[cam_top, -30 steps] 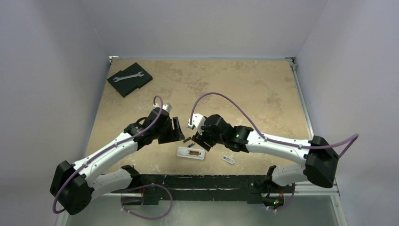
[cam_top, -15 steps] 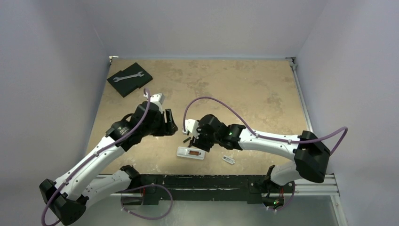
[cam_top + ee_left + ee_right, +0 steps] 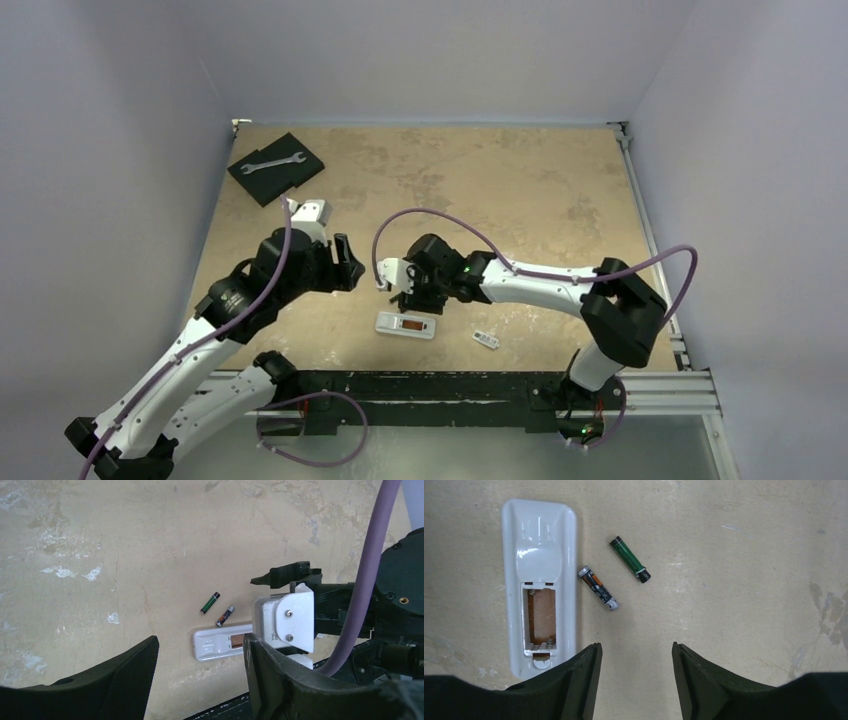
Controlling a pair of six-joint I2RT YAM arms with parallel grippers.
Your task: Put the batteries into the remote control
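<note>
The white remote control (image 3: pixel 541 555) lies back up, its orange-lined bay (image 3: pixel 542 615) open and empty. It also shows in the top view (image 3: pixel 405 325) and the left wrist view (image 3: pixel 217 645). Two batteries lie loose on the table beside it: a black-and-orange one (image 3: pixel 598 587) (image 3: pixel 225 615) and a green one (image 3: pixel 630 558) (image 3: pixel 210 603). My right gripper (image 3: pixel 636 647) (image 3: pixel 408 298) is open and empty, hovering just above the batteries and hiding them in the top view. My left gripper (image 3: pixel 200 639) (image 3: pixel 345 260) is open and empty, up and to the left of the remote.
A tiny white cover piece (image 3: pixel 486 340) lies right of the remote near the front edge. A wrench (image 3: pixel 271 161) rests on a black pad (image 3: pixel 300 170) at the far left corner. The table's front rail (image 3: pixel 450 385) runs close below the remote.
My left arm has drawn back up and to the left, away from the remote. My right gripper has come down and now sits over the batteries. Remote, batteries and cover have not moved.
</note>
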